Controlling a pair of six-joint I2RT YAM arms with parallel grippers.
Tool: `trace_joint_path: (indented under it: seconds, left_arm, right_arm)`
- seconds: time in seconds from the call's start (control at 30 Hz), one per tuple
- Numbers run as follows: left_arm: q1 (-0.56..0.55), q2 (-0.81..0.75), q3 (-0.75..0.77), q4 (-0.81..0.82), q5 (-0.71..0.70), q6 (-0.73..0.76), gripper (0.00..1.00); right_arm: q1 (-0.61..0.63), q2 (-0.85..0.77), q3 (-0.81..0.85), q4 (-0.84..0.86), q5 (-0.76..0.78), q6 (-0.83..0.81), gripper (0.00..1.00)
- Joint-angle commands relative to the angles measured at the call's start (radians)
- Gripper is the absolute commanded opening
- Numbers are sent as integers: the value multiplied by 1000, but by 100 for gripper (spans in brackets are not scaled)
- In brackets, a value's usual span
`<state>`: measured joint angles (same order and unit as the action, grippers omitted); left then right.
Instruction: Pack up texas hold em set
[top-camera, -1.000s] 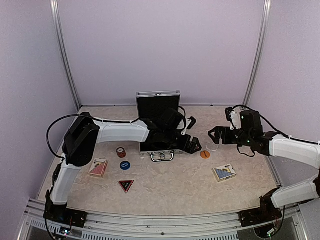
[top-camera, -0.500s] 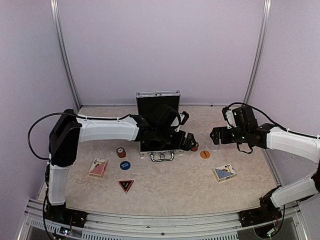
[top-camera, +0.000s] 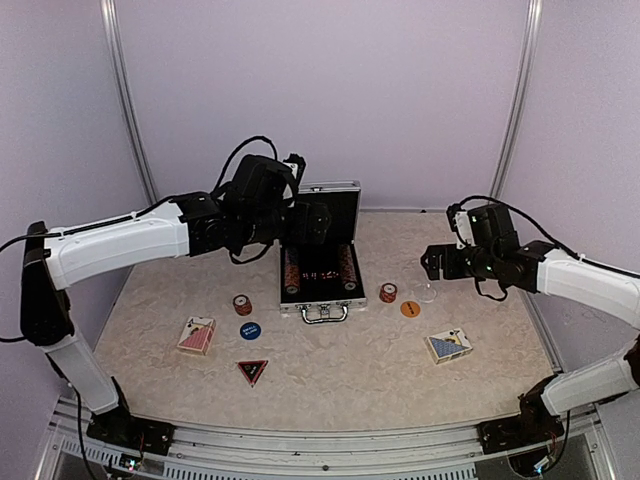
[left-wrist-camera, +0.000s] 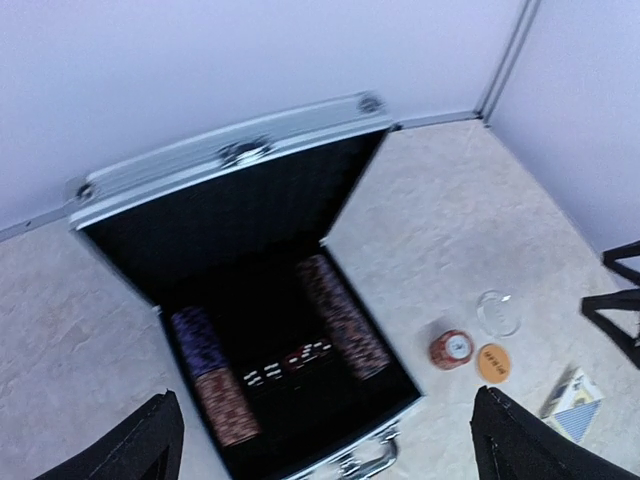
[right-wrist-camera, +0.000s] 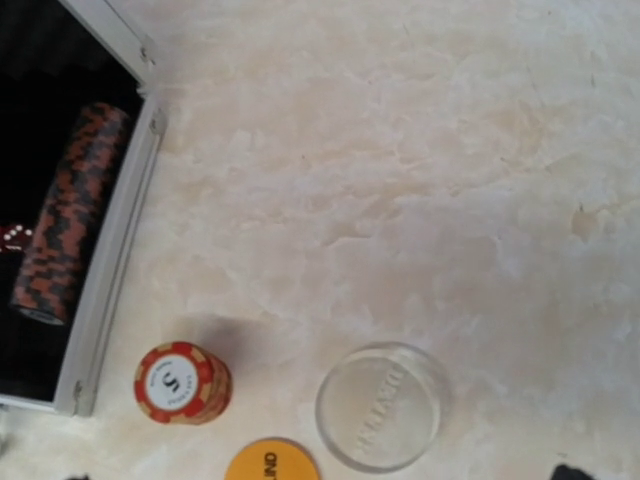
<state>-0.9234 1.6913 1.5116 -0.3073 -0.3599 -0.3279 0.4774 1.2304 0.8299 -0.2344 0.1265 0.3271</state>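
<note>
Since a second ago your left gripper (left-wrist-camera: 322, 435) has lifted off the case (top-camera: 320, 302) toward the upper left. It now hangs in front of the raised lid (left-wrist-camera: 230, 160), jaws spread wide and empty. Where it worked, a red chip stack (top-camera: 388, 293) now stands just beside the case's right edge, apart from it. The case sits open at centre frame, close to the back wall (top-camera: 320, 100), with chip rows (left-wrist-camera: 340, 315) along both inner sides and its handle (top-camera: 323, 314) facing you. Your right gripper (top-camera: 428, 263) has barely shifted; it hovers wide open and holds nothing, above the clear button (right-wrist-camera: 380, 405), with the orange button (top-camera: 410, 309) just below that. Left of the case you have a second chip stack (top-camera: 243, 304), the blue button (top-camera: 249, 330) and the red deck (top-camera: 197, 335). The red triangle (top-camera: 252, 371) lies lower centre, the blue deck (top-camera: 449, 345) lower right. Your widest bare tabletop (top-camera: 340, 360) runs between the handle and the bottom edge.
</note>
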Motion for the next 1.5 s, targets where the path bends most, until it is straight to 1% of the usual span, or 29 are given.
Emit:
trace_joint_path:
  seconds: [0.0, 0.13, 0.17, 0.3, 0.37, 0.5, 0.67, 0.7, 0.77, 0.83, 0.97, 1.03, 1.1, 1.2, 1.27, 1.37, 1.47]
  left_arm:
    - [110, -47, -115, -63, 22, -43, 99]
    - [160, -127, -219, -32, 85, -65, 99]
    - [163, -151, -238, -25, 89, -60, 99]
    - [167, -215, -279, -16, 85, -43, 99]
    - [168, -237, -290, -13, 88, -33, 99]
    - [168, -266, -309, -10, 88, -11, 99]
    - [174, -276, -322, -30, 60, -7, 99]
    - [183, -267, -320, -68, 26, -36, 99]
    - [206, -257, -322, -125, 2, -85, 99]
    - [232, -246, -327, -202, -16, -142, 99]
    - [248, -255, -389, -263, -47, -216, 99]
    - [252, -269, -419, -300, -69, -258, 99]
    - [261, -279, -449, -337, -81, -293, 99]
    - [283, -291, -506, -364, -59, -321, 99]
    - [294, -293, -536, -384, -51, -331, 99]
    - [300, -290, -573, -416, -49, -336, 99]
    - [313, -293, -613, -424, -18, -335, 99]
  right_arm:
    - [9, 79, 71, -49, 33, -6, 100]
    - [4, 142, 89, -20, 34, -32, 100]
    - [-2, 156, 95, -3, 9, -46, 100]
    - [-38, 181, 131, 112, -208, -111, 100]
    - [-44, 205, 187, 115, -238, -160, 100]
    - [-52, 277, 348, 42, -209, -264, 100]
    - [-83, 331, 507, -6, -210, -315, 100]
    - [-83, 350, 596, -47, -213, -386, 100]
    - [-83, 368, 665, -99, -211, -425, 100]
    - [-83, 380, 720, -134, -183, -442, 100]
    - [-83, 417, 840, -220, -159, -465, 100]
    - [-83, 422, 870, -248, -151, -472, 100]
    - [-83, 412, 862, -259, -140, -471, 100]
    - [-72, 366, 741, -234, -124, -458, 100]
    - [-40, 337, 672, -222, -71, -454, 100]
    - [4, 303, 611, -235, -37, -435, 100]
    - [13, 253, 561, -236, -35, -380, 100]
